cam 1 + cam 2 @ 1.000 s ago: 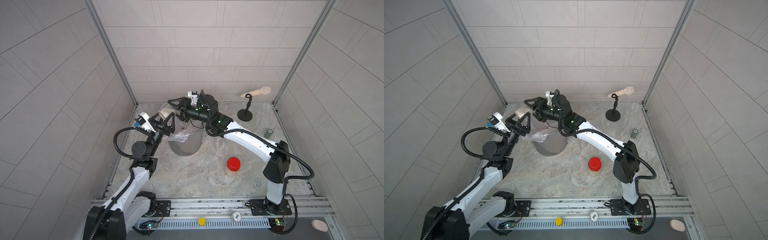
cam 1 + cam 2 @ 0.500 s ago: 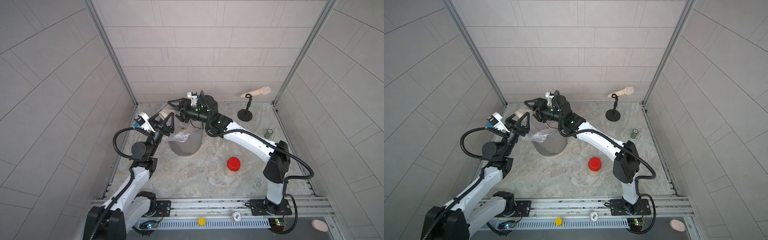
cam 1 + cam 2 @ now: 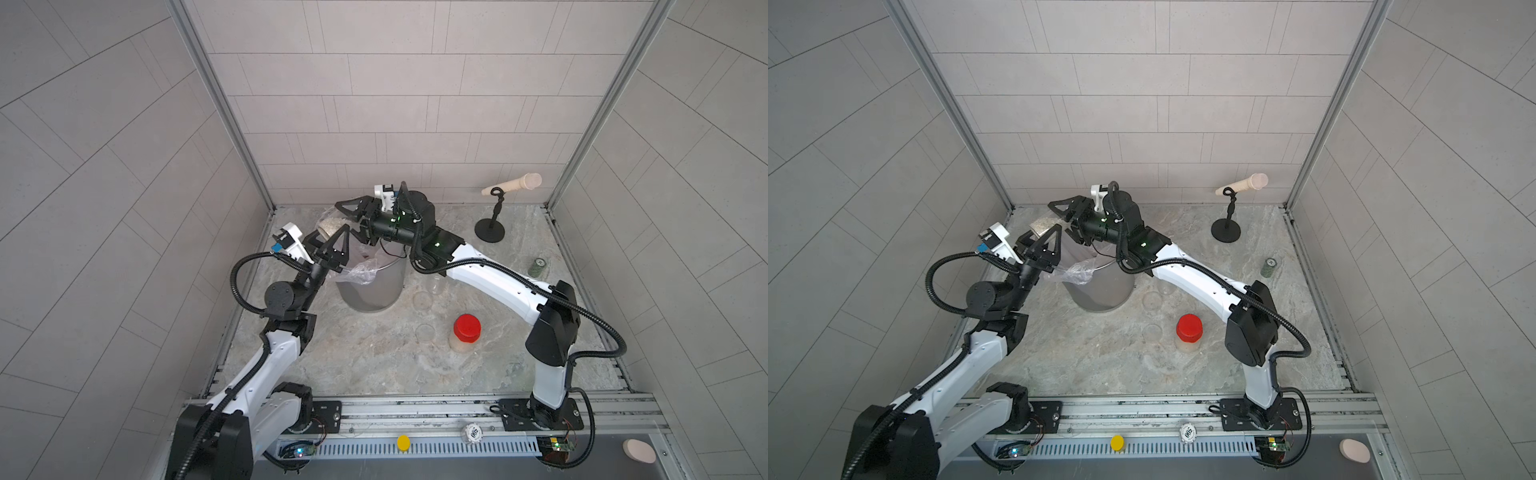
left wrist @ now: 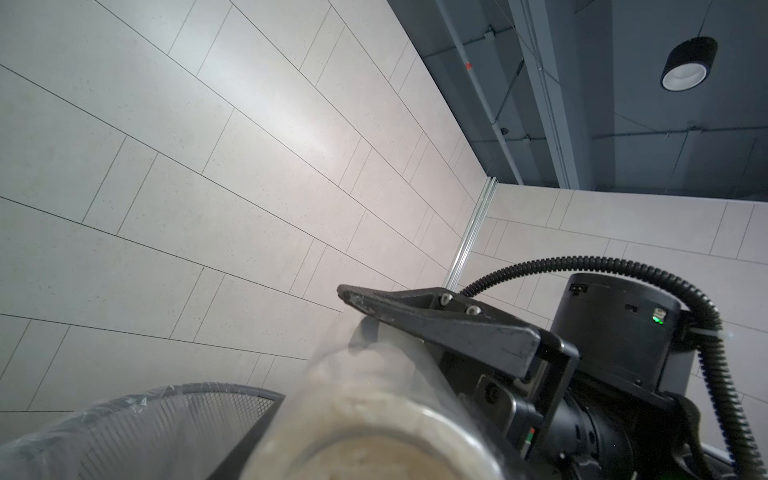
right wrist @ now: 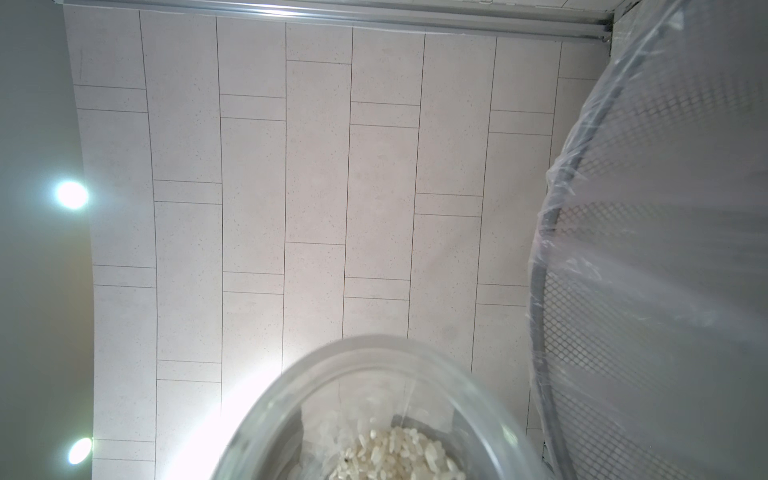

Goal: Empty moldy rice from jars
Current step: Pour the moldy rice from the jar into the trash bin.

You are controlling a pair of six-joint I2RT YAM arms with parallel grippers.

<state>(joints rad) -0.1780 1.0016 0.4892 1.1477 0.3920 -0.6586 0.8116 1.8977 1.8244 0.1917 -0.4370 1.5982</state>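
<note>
Change: the left gripper is drawing its fingers in around the end of the jar since the earlier frames; both arms are otherwise staying put.
Jar place: it is hanging almost level in the air, just over the far-left rim of the bin, far left on the bench.
Right gripper: the right gripper is clamping the jar's body from the right.
Left gripper: its fingers are flanking the jar's left end, but whether the fingers are pressing on it I cannot tell.
Look: the clear wall is showing the moldy rice, pale white grains lying along the low side.
Handling: probably light, stiff, smooth and slippery; the loose grains are likely shifting as it tilts. Holding across the body and taking the end by its rim seems safest.
Waiting: the red-lidded jar is standing near right, apparently holding rice.
</note>
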